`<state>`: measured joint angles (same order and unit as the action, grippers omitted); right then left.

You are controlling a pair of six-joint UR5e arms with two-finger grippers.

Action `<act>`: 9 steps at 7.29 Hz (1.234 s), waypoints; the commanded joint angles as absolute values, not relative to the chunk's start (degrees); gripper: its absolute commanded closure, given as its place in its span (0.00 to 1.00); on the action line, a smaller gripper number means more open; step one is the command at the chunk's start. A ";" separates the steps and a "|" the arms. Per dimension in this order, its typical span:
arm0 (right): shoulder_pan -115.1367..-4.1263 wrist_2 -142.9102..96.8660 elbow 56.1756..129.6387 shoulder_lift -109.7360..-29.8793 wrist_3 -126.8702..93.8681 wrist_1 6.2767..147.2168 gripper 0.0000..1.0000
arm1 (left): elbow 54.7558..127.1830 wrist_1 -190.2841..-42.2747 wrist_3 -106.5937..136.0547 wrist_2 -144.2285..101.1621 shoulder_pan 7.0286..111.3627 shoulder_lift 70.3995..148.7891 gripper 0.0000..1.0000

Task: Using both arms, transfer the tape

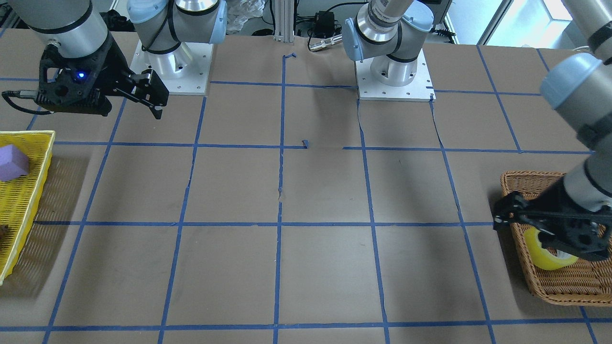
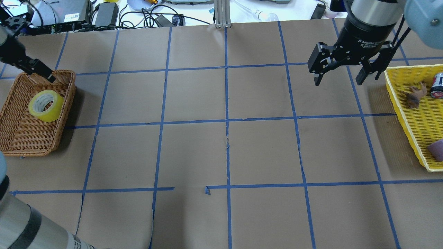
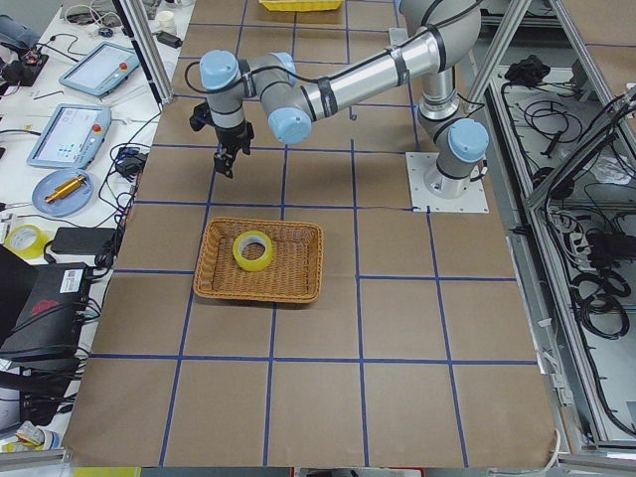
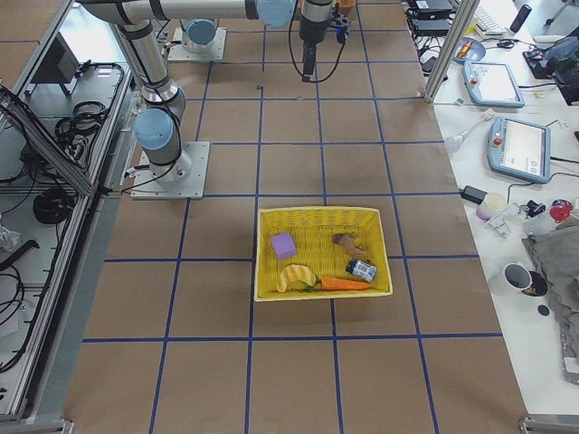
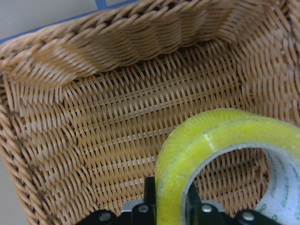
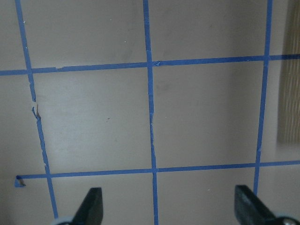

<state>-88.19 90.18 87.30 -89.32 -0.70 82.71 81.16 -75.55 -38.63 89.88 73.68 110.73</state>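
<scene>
The yellow tape roll lies flat inside the wicker basket at the table's left end. My left gripper is open above the table, clear of the tape. In the front view the gripper covers the top of the tape. My right gripper is open and empty, hanging above bare table.
A yellow basket at the right end holds a purple block, a brown toy and a can. Blue tape lines grid the brown table. Cables and devices lie beyond the far edge.
</scene>
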 commanded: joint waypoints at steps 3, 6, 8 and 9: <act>-88.07 90.35 87.89 -89.47 -0.62 82.71 0.00 | 82.71 -78.81 -4.76 90.09 90.61 100.41 0.00; -88.07 90.61 88.42 -89.91 -0.62 82.79 0.00 | 86.19 -90.36 -1.79 90.97 90.52 89.05 0.00; -87.98 90.62 88.42 -89.82 -0.62 82.88 0.00 | 86.75 -85.18 -2.46 90.26 90.09 88.95 0.00; -87.98 90.62 88.42 -89.82 -0.62 82.97 0.00 | 86.84 -84.47 -2.46 90.35 90.26 89.38 0.00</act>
